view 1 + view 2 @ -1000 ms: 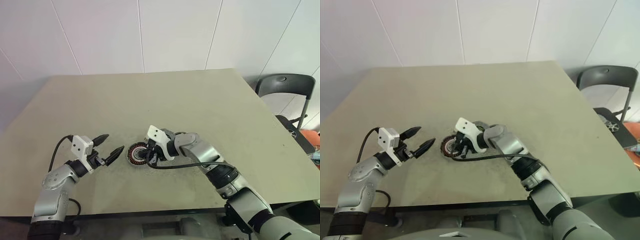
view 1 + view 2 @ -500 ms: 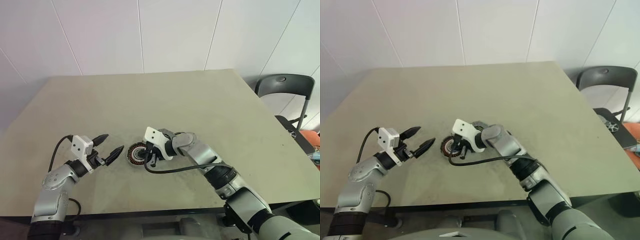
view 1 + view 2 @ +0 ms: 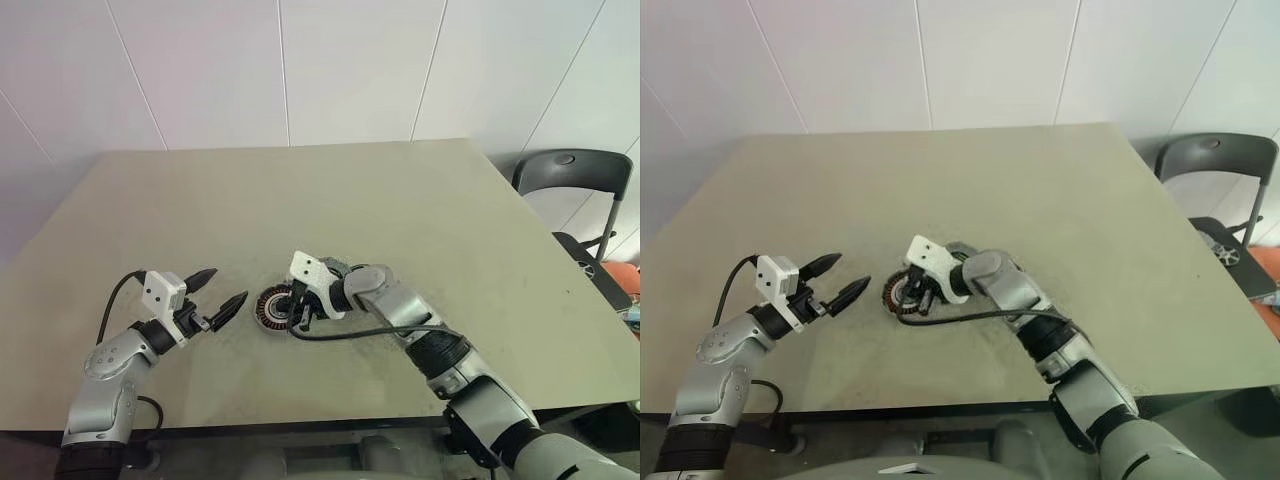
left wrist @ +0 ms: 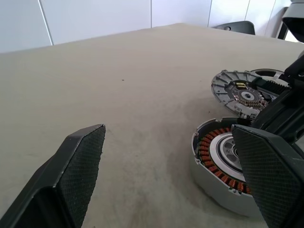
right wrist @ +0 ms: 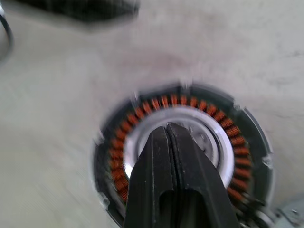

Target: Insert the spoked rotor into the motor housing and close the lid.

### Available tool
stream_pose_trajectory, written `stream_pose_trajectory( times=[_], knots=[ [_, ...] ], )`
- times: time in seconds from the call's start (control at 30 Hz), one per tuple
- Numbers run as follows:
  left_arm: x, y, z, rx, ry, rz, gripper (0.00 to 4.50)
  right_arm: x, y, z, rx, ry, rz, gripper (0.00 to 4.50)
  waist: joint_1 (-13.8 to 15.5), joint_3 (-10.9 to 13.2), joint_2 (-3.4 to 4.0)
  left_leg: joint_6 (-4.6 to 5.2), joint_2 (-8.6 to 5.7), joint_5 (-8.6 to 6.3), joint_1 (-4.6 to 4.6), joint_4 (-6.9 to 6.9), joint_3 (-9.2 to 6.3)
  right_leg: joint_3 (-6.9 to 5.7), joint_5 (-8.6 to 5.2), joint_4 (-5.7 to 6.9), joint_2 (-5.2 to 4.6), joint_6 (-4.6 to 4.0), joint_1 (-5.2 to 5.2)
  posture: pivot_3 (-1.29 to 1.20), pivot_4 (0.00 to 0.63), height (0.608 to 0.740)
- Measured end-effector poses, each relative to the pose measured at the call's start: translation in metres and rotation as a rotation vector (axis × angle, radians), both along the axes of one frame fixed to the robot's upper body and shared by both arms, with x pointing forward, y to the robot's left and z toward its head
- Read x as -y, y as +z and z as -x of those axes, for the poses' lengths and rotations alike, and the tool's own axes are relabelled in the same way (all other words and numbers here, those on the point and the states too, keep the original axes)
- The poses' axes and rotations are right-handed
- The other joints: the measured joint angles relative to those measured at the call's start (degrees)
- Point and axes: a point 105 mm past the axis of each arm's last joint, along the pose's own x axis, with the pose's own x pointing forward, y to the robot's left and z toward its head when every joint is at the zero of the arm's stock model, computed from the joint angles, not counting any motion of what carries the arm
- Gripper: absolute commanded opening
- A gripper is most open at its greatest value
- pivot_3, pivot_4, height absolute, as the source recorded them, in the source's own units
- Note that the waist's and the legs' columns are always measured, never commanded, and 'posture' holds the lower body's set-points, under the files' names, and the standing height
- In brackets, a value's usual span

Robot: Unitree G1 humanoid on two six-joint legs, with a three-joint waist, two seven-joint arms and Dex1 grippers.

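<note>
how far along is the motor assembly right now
Early stage. The motor housing sits open on the table, its copper windings exposed with no rotor in it. The right gripper is shut, empty, poised over the housing's silvery centre. The left gripper is open beside it. A flat grey disc, probably the lid, lies behind. Inserting the rotor and closing the lid remain.

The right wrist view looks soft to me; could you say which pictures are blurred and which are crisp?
Right wrist view: smeared as if by motion, the motor housing and its copper windings blurred, the shut right gripper dark over its centre. Left wrist view: crisp, with the lid and the open left gripper well defined. Head views: evenly lit, no glare on the table.
</note>
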Motion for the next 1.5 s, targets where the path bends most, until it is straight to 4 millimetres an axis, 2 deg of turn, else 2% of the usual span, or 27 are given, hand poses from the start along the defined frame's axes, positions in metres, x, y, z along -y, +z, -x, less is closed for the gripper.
stream_pose_trajectory(
  times=[0.13,0.23,0.3,0.4,0.5,0.6,0.73,0.83,0.93,1.0,1.13,1.3,1.4,1.5],
  knots=[
    [0.000,-0.001,0.001,-0.005,-0.003,0.001,4.50,0.014,0.031,-0.011,-0.064,-0.043,-0.158,0.03,0.07,0.00,0.00,0.00,-0.01,0.00,0.00,0.00,0.00,0.00,0.00,-0.01,-0.01,0.00,0.01,0.00,0.000,0.740],
    [0.001,-0.002,0.002,-0.013,-0.014,0.002,4.50,0.026,0.049,-0.015,-0.068,-0.053,-0.215,0.03,0.06,0.00,0.00,0.01,-0.01,0.00,-0.02,-0.02,0.00,-0.01,0.00,-0.01,-0.01,0.00,0.00,0.00,0.000,0.740],
    [0.003,-0.001,0.004,-0.012,-0.031,0.008,4.50,0.042,0.054,-0.023,-0.079,-0.107,-0.224,0.03,0.09,0.00,0.00,0.01,-0.01,0.00,-0.02,-0.01,0.01,-0.01,0.00,-0.02,-0.02,0.00,0.01,0.00,0.000,0.740],
    [0.003,-0.004,0.009,-0.031,-0.048,0.009,4.50,0.079,0.056,-0.036,-0.090,-0.242,-0.200,0.03,0.16,0.01,0.01,0.02,-0.02,-0.01,-0.03,-0.01,0.04,-0.01,0.00,-0.05,-0.03,0.00,0.02,0.00,0.000,0.740],
    [0.001,-0.009,0.013,-0.049,-0.049,0.007,4.50,0.119,0.047,-0.039,-0.140,-0.388,-0.167,0.56,0.23,0.01,0.02,0.04,-0.01,-0.02,-0.06,-0.03,0.04,-0.01,-0.01,-0.06,-0.02,0.00,0.00,0.00,0.000,0.740],
    [0.002,-0.010,0.014,-0.053,-0.051,0.007,4.50,0.148,0.044,-0.037,-0.193,-0.485,-0.158,1.49,0.20,0.04,0.07,0.04,-0.01,-0.02,-0.07,0.00,0.10,0.03,-0.01,-0.07,-0.02,0.01,0.00,0.00,0.000,0.740],
    [0.003,-0.011,0.014,-0.054,-0.055,0.010,4.50,0.192,0.060,-0.038,-0.202,-0.623,-0.173,2.90,0.23,0.04,0.07,0.06,-0.01,-0.02,-0.01,0.01,0.13,0.05,-0.01,-0.09,0.00,0.01,0.09,0.00,0.000,0.740],
    [0.005,-0.009,0.011,-0.048,-0.066,0.009,4.50,0.215,0.052,-0.040,-0.270,-0.743,-0.170,3.91,0.11,0.04,0.06,0.06,0.01,-0.02,0.02,0.03,0.17,0.06,-0.01,-0.09,0.03,0.01,0.11,0.00,0.000,0.740],
    [0.006,-0.006,0.008,-0.038,-0.071,0.007,4.50,0.222,0.035,-0.035,-0.385,-0.797,-0.149,3.91,0.11,0.04,0.06,0.06,0.01,-0.02,0.01,0.03,0.20,0.09,-0.01,-0.09,0.04,0.01,0.10,0.00,0.000,0.740],
    [0.006,-0.006,0.006,-0.035,-0.072,0.006,4.50,0.217,0.026,-0.028,-0.450,-0.786,-0.147,3.91,0.10,0.04,0.06,0.08,0.01,-0.03,0.01,0.03,0.19,0.09,-0.01,-0.09,0.03,0.01,0.10,0.00,0.000,0.740],
    [0.005,-0.006,0.004,-0.037,-0.072,-0.002,4.50,0.198,-0.004,-0.014,-0.594,-0.768,-0.155,3.91,0.17,0.03,0.05,0.10,0.01,-0.04,-0.01,0.03,0.19,0.09,-0.01,-0.10,0.03,0.01,0.09,0.00,0.000,0.740],
    [0.004,-0.008,0.004,-0.040,-0.064,-0.002,4.50,0.193,-0.008,-0.013,-0.614,-0.776,-0.176,3.91,-0.01,0.01,0.01,0.09,0.02,-0.04,0.04,0.07,0.21,0.11,-0.01,-0.09,0.05,0.01,0.15,0.00,0.000,0.740],
    [0.004,-0.007,0.003,-0.033,-0.061,-0.004,4.50,0.188,-0.011,-0.014,-0.627,-0.780,-0.191,3.33,-0.16,0.00,0.01,0.09,0.05,-0.04,0.08,0.07,0.21,0.11,-0.01,-0.09,0.09,0.01,0.17,0.00,0.000,0.740],
    [0.003,-0.007,0.003,-0.032,-0.057,-0.004,4.50,0.183,-0.017,-0.015,-0.654,-0.787,-0.213,2.31,-0.19,0.00,0.01,0.09,0.05,-0.04,0.07,0.06,0.21,0.11,-0.01,-0.08,0.09,0.01,0.16,0.00,0.000,0.740]
  ],
)
